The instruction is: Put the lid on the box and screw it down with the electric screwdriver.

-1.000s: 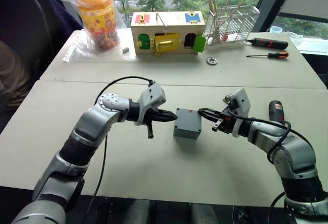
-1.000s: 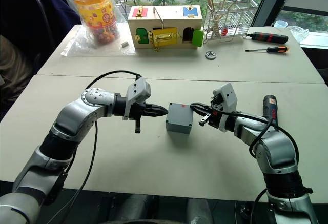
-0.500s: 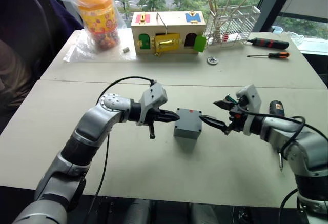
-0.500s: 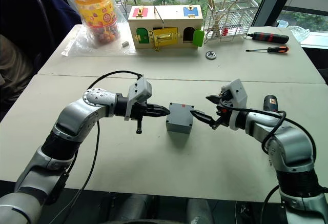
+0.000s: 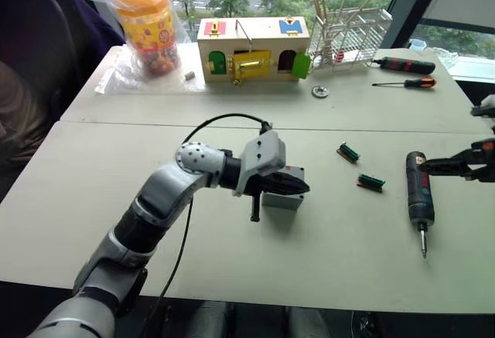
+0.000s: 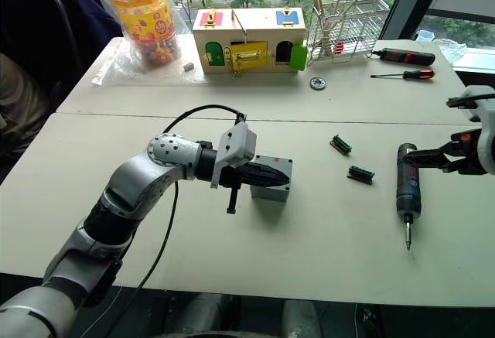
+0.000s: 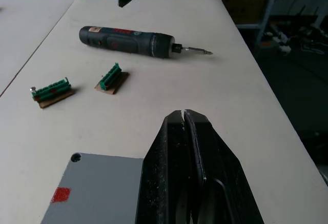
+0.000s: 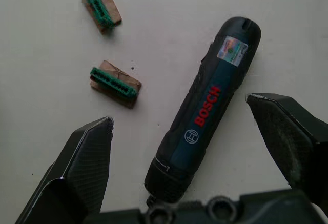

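Note:
The grey box (image 5: 284, 199) stands mid-table. Its top is the lid (image 7: 97, 188), a flat grey cover with a corner screw hole and a red mark. My left gripper (image 5: 304, 189) is shut, its tips lying over the lid's top, and it hides most of the lid in the eye views. The electric screwdriver (image 6: 405, 183) lies flat on the table to the right, bit pointing toward the near edge. My right gripper (image 8: 179, 114) hangs open above the screwdriver's body (image 8: 205, 114), one finger on each side, not touching it.
Two small green terminal blocks (image 5: 349, 152) (image 5: 371, 182) lie between box and screwdriver. At the back stand a wooden box with coloured doors (image 5: 253, 48), a bagged yellow jar (image 5: 147, 25), a wire rack (image 5: 349, 29), two hand screwdrivers (image 5: 404, 65) (image 5: 405, 83) and a metal washer (image 5: 320, 90).
My right gripper has let go at the box, opened wide and swung right to above the electric screwdriver. My left gripper has slid right over the box top, still shut.

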You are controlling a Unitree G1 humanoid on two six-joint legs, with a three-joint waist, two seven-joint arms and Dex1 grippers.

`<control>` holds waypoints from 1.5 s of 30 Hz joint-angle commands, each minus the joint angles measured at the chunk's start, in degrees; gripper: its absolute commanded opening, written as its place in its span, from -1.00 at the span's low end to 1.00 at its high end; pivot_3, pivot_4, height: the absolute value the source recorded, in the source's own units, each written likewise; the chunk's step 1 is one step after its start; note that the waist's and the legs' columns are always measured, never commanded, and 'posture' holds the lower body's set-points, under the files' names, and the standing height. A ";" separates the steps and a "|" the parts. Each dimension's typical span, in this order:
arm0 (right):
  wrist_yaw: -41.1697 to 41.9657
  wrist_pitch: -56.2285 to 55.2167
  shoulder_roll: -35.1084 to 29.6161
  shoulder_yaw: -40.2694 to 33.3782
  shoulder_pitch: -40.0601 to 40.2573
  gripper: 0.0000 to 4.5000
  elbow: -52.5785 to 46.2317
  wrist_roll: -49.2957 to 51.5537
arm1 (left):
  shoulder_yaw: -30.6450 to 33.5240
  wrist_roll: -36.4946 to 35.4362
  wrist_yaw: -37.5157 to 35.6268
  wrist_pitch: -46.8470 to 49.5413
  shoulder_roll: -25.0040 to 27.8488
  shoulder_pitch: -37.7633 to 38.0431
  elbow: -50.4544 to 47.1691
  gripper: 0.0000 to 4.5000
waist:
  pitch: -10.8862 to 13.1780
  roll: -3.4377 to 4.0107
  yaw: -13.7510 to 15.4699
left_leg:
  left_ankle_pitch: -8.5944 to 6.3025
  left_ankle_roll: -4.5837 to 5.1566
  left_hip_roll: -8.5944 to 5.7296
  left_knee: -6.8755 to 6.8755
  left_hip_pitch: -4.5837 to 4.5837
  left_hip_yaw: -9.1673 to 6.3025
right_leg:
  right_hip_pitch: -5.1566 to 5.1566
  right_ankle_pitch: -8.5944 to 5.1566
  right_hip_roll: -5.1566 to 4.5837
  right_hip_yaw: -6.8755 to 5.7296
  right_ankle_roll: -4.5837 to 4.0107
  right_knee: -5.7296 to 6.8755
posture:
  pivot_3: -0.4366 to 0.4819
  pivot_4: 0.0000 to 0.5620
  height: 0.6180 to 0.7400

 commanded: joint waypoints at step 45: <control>-24.68 -10.51 39.90 -35.60 -7.22 -0.22 -17.76 -5.99 | 6.75 -4.58 8.53 7.71 1.94 14.68 -12.70 -1.00 | -0.11 0.00 0.20 | 0.00 -0.01 0.23 0.00 -0.02 0.26 | -0.32 0.00 0.11 0.12 0.00 0.24 | -0.05 -0.47 1.00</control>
